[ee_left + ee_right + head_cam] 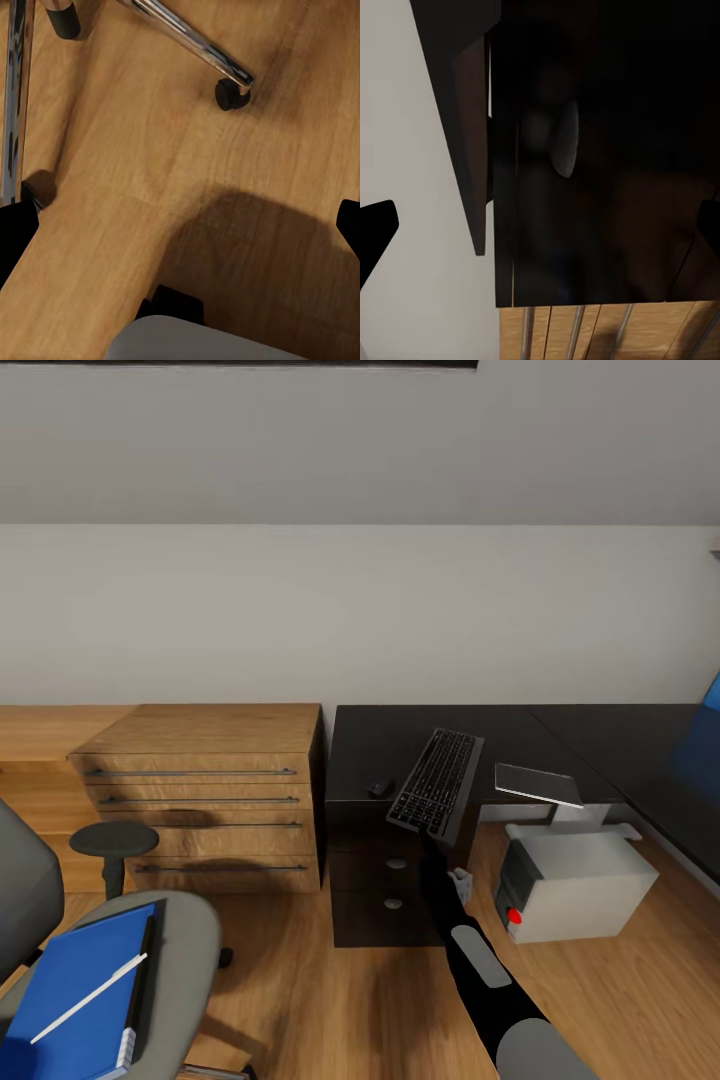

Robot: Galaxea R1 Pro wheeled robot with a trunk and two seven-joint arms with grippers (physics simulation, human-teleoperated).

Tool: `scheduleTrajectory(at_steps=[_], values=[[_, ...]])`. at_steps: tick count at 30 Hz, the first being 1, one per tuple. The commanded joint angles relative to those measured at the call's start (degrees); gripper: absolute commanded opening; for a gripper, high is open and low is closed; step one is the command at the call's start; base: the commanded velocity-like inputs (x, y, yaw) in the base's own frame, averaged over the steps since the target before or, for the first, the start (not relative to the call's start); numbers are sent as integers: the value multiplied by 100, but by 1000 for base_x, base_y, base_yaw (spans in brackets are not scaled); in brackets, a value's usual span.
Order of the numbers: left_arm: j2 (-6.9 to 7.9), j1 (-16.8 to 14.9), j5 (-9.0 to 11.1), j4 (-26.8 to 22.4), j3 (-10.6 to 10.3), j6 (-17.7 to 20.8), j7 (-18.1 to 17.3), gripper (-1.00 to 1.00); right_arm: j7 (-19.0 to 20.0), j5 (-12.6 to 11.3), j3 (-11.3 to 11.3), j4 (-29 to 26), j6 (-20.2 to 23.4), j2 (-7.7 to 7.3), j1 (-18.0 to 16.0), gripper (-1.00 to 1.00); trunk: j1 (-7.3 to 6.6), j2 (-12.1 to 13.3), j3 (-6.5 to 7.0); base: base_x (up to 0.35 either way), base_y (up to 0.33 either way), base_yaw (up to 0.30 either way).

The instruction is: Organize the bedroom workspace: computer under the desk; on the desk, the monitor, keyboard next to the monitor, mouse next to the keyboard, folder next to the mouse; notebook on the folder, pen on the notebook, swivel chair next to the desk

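Observation:
The keyboard point(437, 785) lies slanted over the front edge of the black desk point(500, 735), its near end sticking out past the edge. My right arm reaches up to that end, and the fingers are hidden behind it. My right gripper point(541, 229) stands open, with nothing between its fingers. The mouse point(380, 788) sits on the desk left of the keyboard. On the floor under the desk stands the computer point(575, 885). The folder point(75, 1005) lies on the swivel chair point(190, 950) with the pen point(90, 998) across it. The notebook point(145, 970) peeks out beneath. My left gripper point(180, 225) hangs open over the floor by the chair's chrome base point(191, 41).
A light wooden drawer chest point(205, 795) stands against the desk's left side. A flat grey slab point(538, 784) sits near the desk's inner corner; I cannot tell whether it is the monitor. A blue panel point(710, 710) shows at the far right. Wood floor point(300, 980) lies between chair and desk.

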Motion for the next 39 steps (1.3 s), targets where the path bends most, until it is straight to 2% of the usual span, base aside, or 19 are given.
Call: scheduleTrajectory(at_steps=[1, 39], values=[[1, -4, 22, 6, 45, -4, -60, 100, 21, -45, 17, 5, -23, -1, -4, 100, -1, -2, -5, 0, 0, 0], [1, -4, 22, 6, 45, -4, -60, 100, 30, -47, 8, 7, -31, 5, -4, 100, -1, -2, -5, 22, 0, 0]])
